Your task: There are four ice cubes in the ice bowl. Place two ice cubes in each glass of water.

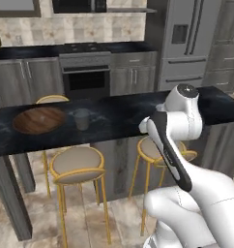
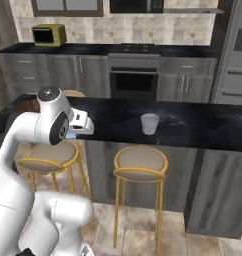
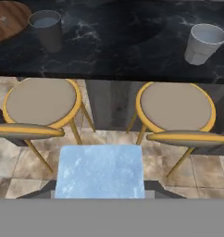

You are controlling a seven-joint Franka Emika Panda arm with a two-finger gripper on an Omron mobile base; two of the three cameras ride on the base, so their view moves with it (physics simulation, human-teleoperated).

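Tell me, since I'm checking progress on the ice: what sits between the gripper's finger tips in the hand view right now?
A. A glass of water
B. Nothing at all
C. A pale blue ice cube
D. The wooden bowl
C: a pale blue-white ice cube sits between the tips of the gripper, above the stools, short of the counter.

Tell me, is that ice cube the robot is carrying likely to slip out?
Possibly. The ice cube looks frosty, but may still be slick between the gripper fingers. It seems small and light, so a modest squeeze likely holds it. Dropped, it might skid across the dark counter rather than roll.
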